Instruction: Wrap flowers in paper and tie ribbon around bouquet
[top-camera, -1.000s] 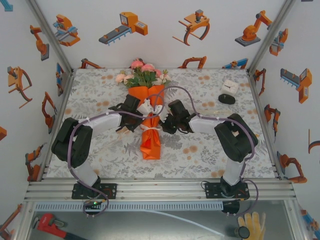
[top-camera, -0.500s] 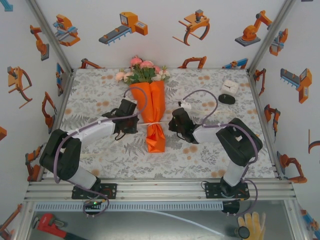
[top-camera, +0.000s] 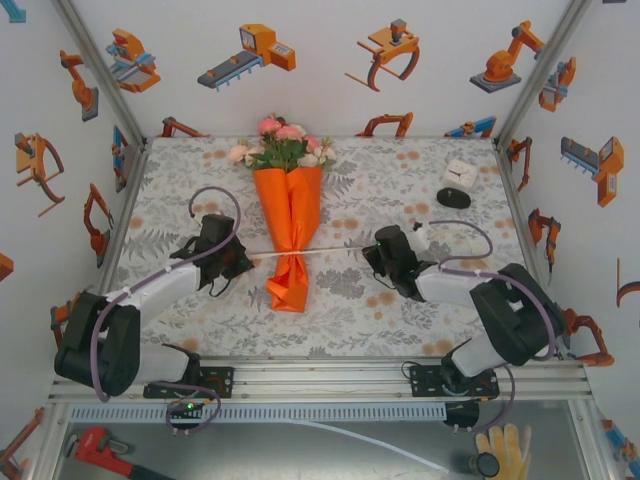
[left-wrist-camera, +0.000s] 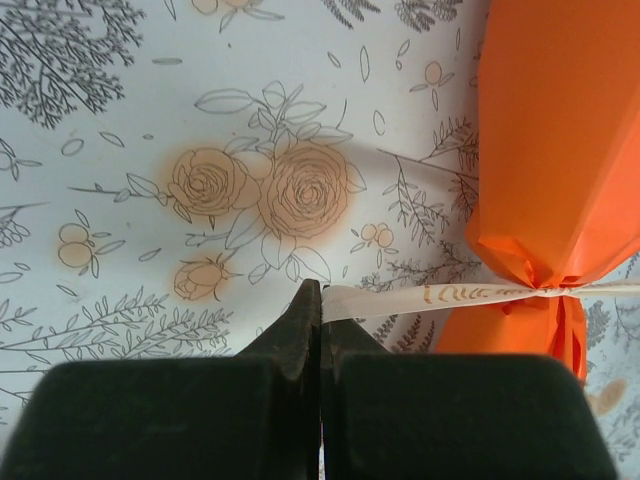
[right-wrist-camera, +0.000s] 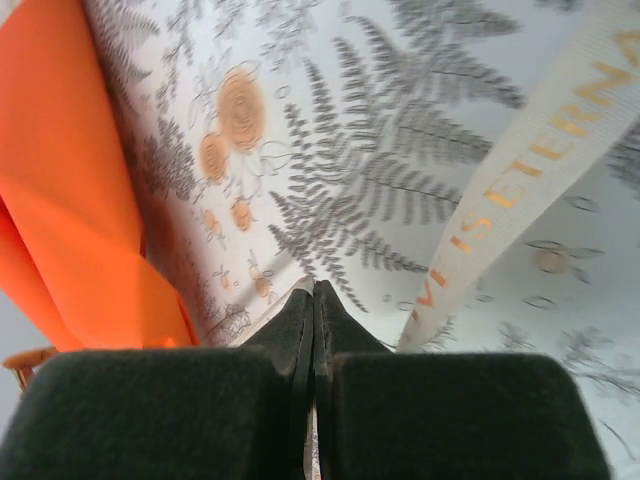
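Both arms pulled apart; left gripper (top-camera: 243, 262) and right gripper (top-camera: 371, 254) pinch sheer cream ribbon (top-camera: 332, 251) taut, cinching orange paper-cone bouquet (top-camera: 289, 212); knot next.

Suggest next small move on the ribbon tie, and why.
Probably pull both ends slightly farther apart to cinch the tie: left gripper and right gripper each pinch an end of the sheer cream ribbon, taut across the waist of the orange paper bouquet.

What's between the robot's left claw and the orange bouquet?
A taut stretch of cream ribbon, running from the shut left gripper to the bouquet at its pinched waist, over the flower-print cloth. The left wrist view shows it best.
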